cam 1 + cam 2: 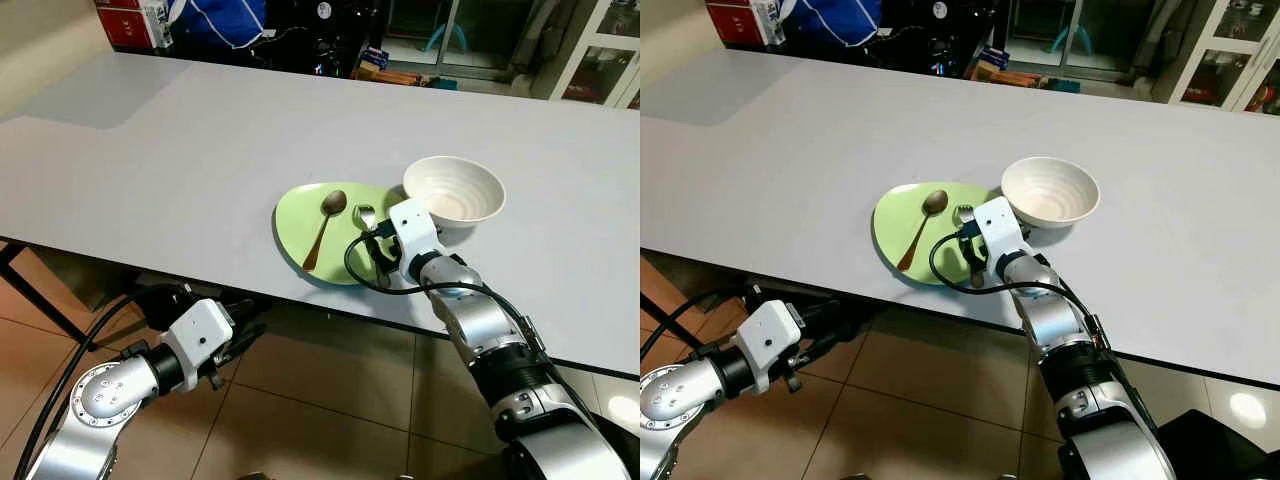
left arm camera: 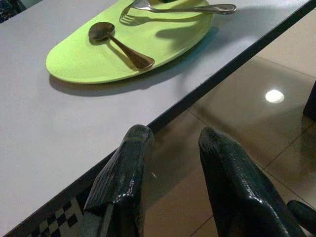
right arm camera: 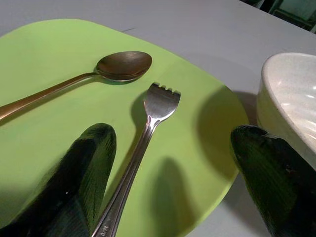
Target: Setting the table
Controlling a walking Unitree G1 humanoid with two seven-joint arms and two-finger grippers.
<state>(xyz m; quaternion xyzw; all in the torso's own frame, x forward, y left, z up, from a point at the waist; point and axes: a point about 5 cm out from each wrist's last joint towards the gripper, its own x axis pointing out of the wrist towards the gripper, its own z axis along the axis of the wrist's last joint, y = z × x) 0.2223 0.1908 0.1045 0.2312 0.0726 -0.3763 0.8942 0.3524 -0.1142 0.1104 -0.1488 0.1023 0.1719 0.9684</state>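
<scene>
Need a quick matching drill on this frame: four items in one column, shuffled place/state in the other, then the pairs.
Items:
1. bronze-coloured metal spoon
2. white ceramic bowl
3. left gripper
4. right gripper

Descriptions:
A. open, below the table edge, over the floor tiles
B. lying on the green plate, beside the silver fork
C. open, fingers either side of the fork's handle
D. upright on the grey table, beside the plate

Pairs: 1-B, 2-D, 3-A, 4-C
</scene>
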